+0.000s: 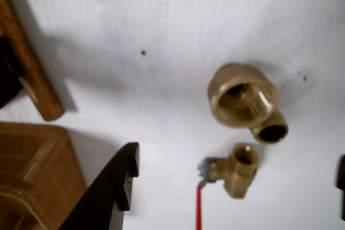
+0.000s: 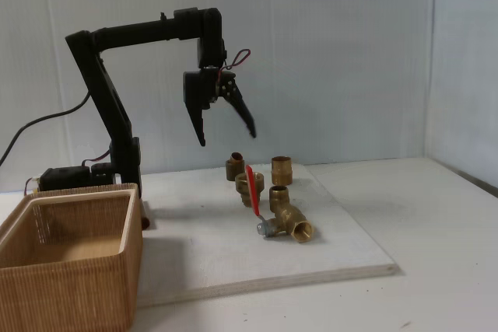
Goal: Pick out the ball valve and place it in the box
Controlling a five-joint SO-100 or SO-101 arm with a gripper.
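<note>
**Gripper hanging spread above the fittings, ball valve lying on the board**

In the fixed view, the black arm is reaching from the left of the frame toward the centre, and its gripper (image 2: pixel 226 137) is hanging in the air with its two fingers spread apart, holding nothing. It is sitting well above the cluster of brass parts, a little to their left.

The ball valve (image 2: pixel 285 221) is lying on the white board (image 2: pixel 342 258) just below the middle of that frame, its red lever handle slanting up and to the left and its small silver end pointing left. Plain brass fittings are standing just behind it: one (image 2: pixel 281 170) at the back right, another (image 2: pixel 235 166) at the back left, and one (image 2: pixel 250 187) partly crossed by the red handle.

The box (image 2: pixel 93 301) is sitting open-topped at the lower left of the fixed view, well apart from the valve, next to the arm's base.

In the wrist view, the ball valve (image 1: pixel 237 169) is showing at the lower centre-right, with its red handle running down to the bottom edge. A large brass fitting (image 1: pixel 243 95) is lying just above it, touching a smaller one (image 1: pixel 269 130). One black finger (image 1: pixel 110 192) is entering from the bottom left, beside the box (image 1: pixel 32 176) in the lower left corner.
</note>
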